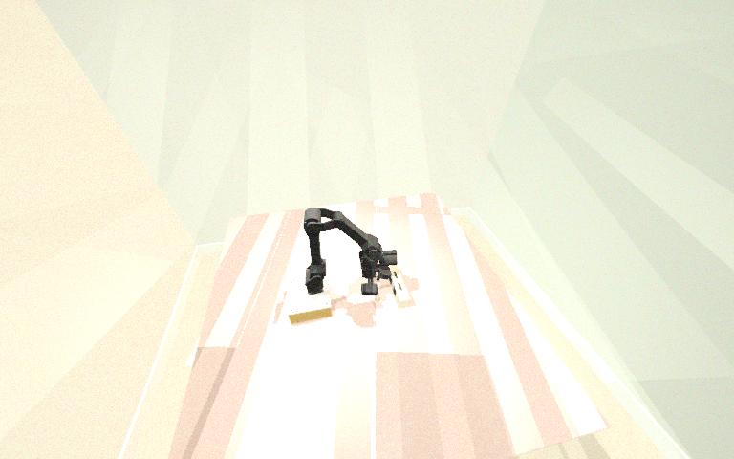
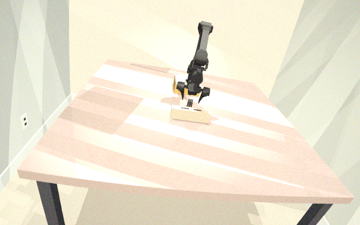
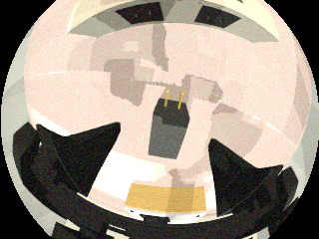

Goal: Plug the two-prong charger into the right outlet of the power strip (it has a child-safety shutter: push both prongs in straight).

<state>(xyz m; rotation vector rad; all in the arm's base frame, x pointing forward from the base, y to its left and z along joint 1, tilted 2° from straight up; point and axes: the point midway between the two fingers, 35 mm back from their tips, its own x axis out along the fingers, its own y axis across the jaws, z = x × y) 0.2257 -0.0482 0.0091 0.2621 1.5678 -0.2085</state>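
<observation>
The charger [image 2: 190, 102] [image 3: 168, 139] is a dark grey block behind the power strip. In the wrist view its two gold prongs point up the picture toward the strip, with a gap between them. The power strip [image 1: 401, 295] [image 2: 189, 116] [image 3: 175, 19] is long and cream; its side facing the charger has two dark openings, a left outlet [image 3: 141, 13] and a right outlet [image 3: 217, 16]. My gripper [image 1: 377, 282] [image 2: 191, 101] [image 3: 165, 134] is wide open and empty, its fingers on either side of the charger in the wrist view. Height above the charger is hard to tell.
The arm's base block [image 1: 309, 316] [image 2: 174, 85] [image 3: 164, 198], white with a golden side, sits behind the charger. The pinkish table [image 1: 427, 405] [image 2: 185, 164] carries pale stripes of light and shadows. A wall outlet [image 2: 24, 121] is far off at the left.
</observation>
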